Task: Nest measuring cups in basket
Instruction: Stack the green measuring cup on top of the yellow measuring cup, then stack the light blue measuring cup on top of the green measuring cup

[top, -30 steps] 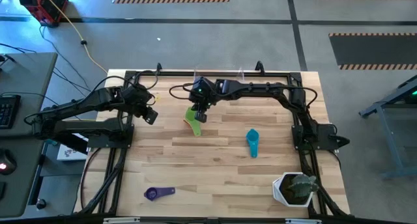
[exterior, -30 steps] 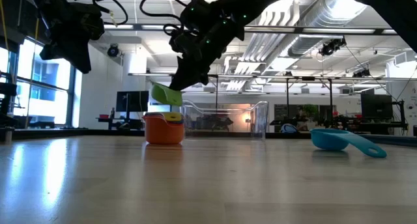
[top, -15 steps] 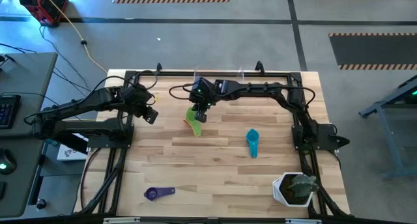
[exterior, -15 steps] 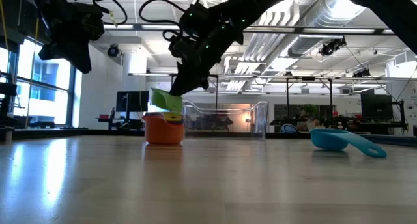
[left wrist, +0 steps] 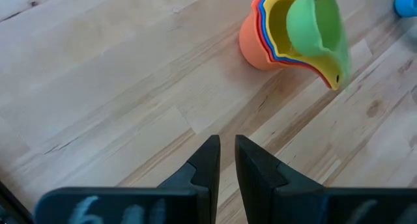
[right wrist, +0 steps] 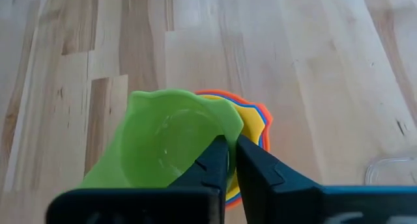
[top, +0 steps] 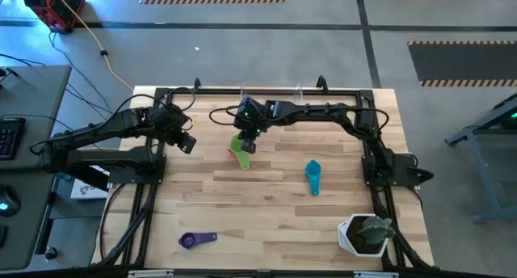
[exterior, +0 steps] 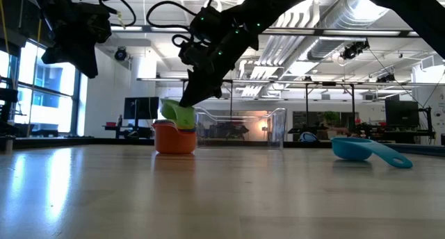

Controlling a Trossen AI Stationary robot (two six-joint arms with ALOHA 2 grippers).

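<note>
1. You see the clear rectangular plastic basket [exterior: 240, 128] standing at the far edge of the wooden tabletop [top: 266, 205]; nothing can be made out inside it.
2. The orange plastic measuring cup [left wrist: 257, 42] holds the red, blue and yellow cups nested in it, standing on the tabletop in front of the basket.
3. Your right gripper [right wrist: 231, 146] has its jaws clamped on the rim of the green plastic measuring cup [right wrist: 166, 142], tilted into the stack's mouth.
4. The teal scoop-shaped cup [top: 313, 175] and the purple cup [top: 196, 240] lie apart on the tabletop.
5. Your left gripper [left wrist: 227, 152] hangs raised left of the stack, jaws nearly together on nothing.
</note>
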